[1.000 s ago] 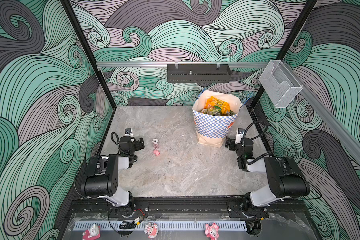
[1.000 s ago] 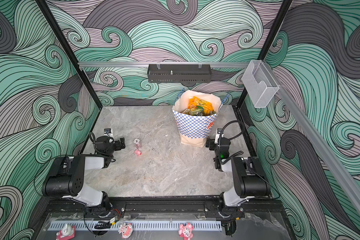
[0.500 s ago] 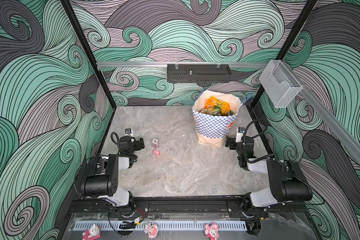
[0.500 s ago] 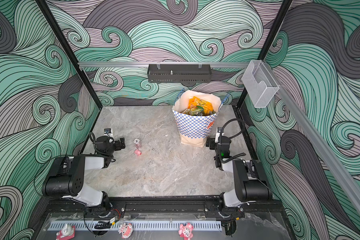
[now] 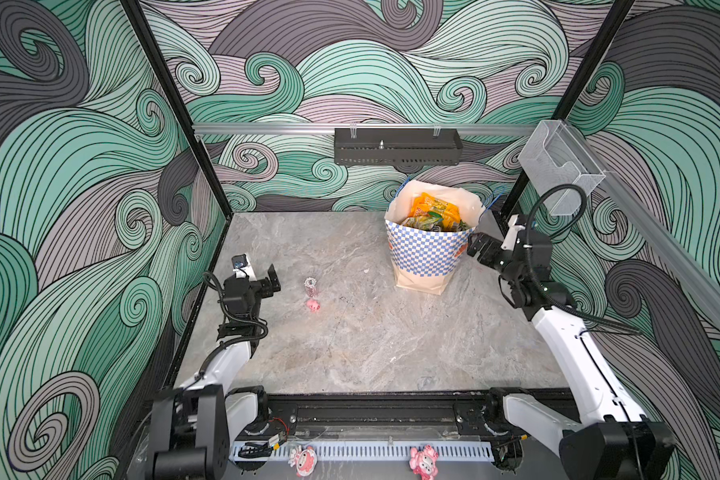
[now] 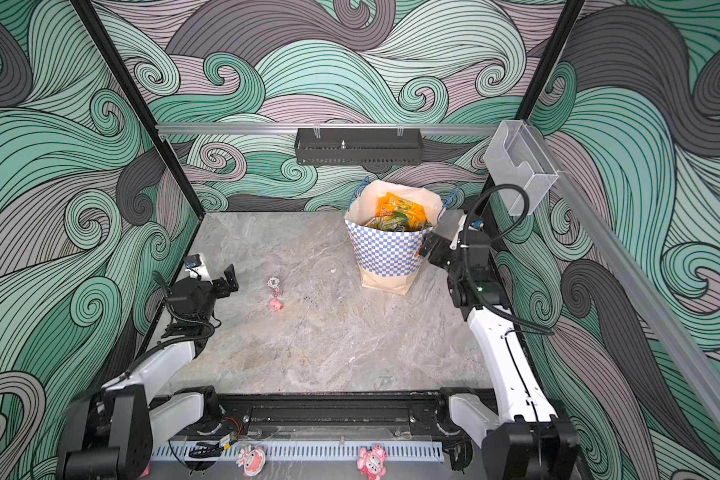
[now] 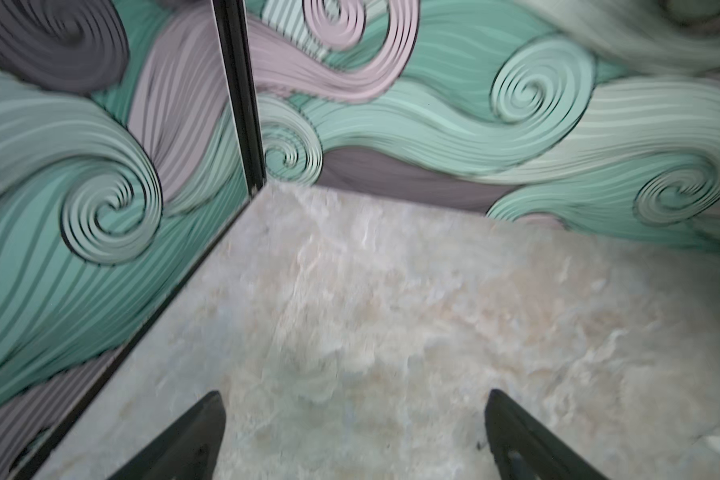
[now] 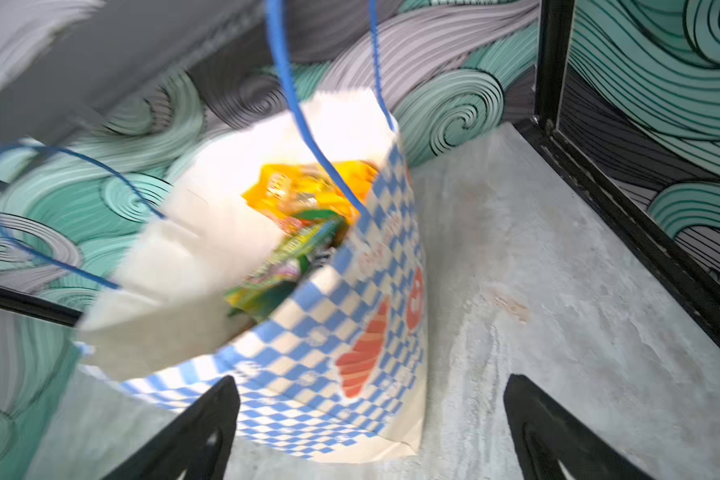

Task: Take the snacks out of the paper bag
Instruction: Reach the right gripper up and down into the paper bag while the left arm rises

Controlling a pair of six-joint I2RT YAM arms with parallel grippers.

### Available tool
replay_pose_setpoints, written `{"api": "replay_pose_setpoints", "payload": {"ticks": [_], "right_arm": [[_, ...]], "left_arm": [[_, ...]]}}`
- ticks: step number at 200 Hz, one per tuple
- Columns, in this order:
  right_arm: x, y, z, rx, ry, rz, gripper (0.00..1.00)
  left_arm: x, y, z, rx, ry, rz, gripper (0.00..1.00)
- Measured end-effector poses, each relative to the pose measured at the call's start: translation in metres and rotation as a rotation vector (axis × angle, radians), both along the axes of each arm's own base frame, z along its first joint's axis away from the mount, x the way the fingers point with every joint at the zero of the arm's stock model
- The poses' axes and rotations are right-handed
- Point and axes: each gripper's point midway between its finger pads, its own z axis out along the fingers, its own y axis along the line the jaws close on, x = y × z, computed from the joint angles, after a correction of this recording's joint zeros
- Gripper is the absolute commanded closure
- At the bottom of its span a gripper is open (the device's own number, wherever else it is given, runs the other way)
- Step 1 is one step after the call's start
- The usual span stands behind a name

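Your right gripper (image 5: 476,246) hangs with its jaws spread wide and holds nothing. It is just beside the right side of the bag (image 5: 427,255), near the rim; you cannot tell whether it touches the paper. The bag stands upright at the back right of the table (image 5: 350,357) with its mouth open. The snacks (image 5: 433,212) sit inside it, orange-yellow packets above green-yellow ones. Your left gripper (image 5: 272,280) is spread and empty too, raised over the table's left side, well apart from the bag, with a small pink pig (image 5: 313,306) near it.
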Motion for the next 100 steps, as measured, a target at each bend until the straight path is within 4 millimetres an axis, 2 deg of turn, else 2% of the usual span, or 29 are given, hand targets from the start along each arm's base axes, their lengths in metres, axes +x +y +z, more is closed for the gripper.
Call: {"api": "replay_pose_setpoints", "payload": {"ticks": [22,41,51,63,82,90,100], "right_arm": [[-0.006,0.008,0.054,0.044,-0.01,0.033,0.01],[0.002,0.018,0.099,0.055,-0.028,0.07,0.01],[0.011,0.029,0.123,0.049,-0.039,0.108,0.01],[0.028,0.046,0.148,0.028,-0.055,0.159,0.01],[0.061,0.076,0.166,-0.028,-0.051,0.238,0.01],[0.076,0.088,0.167,-0.056,-0.05,0.262,0.01],[0.097,0.1,0.157,-0.094,-0.033,0.285,0.01]], "left_arm": [[-0.01,-0.011,0.071,-0.066,-0.125,-0.047,0.01],[-0.013,-0.027,0.133,-0.159,-0.186,-0.128,0.01],[-0.013,-0.045,0.165,-0.201,-0.2,-0.209,0.01],[-0.012,-0.071,0.193,-0.23,-0.198,-0.318,0.02],[-0.016,-0.124,0.224,-0.254,-0.181,-0.515,0.01],[-0.02,-0.148,0.231,-0.257,-0.169,-0.603,0.02],[-0.026,-0.176,0.234,-0.254,-0.142,-0.704,0.01]]}}
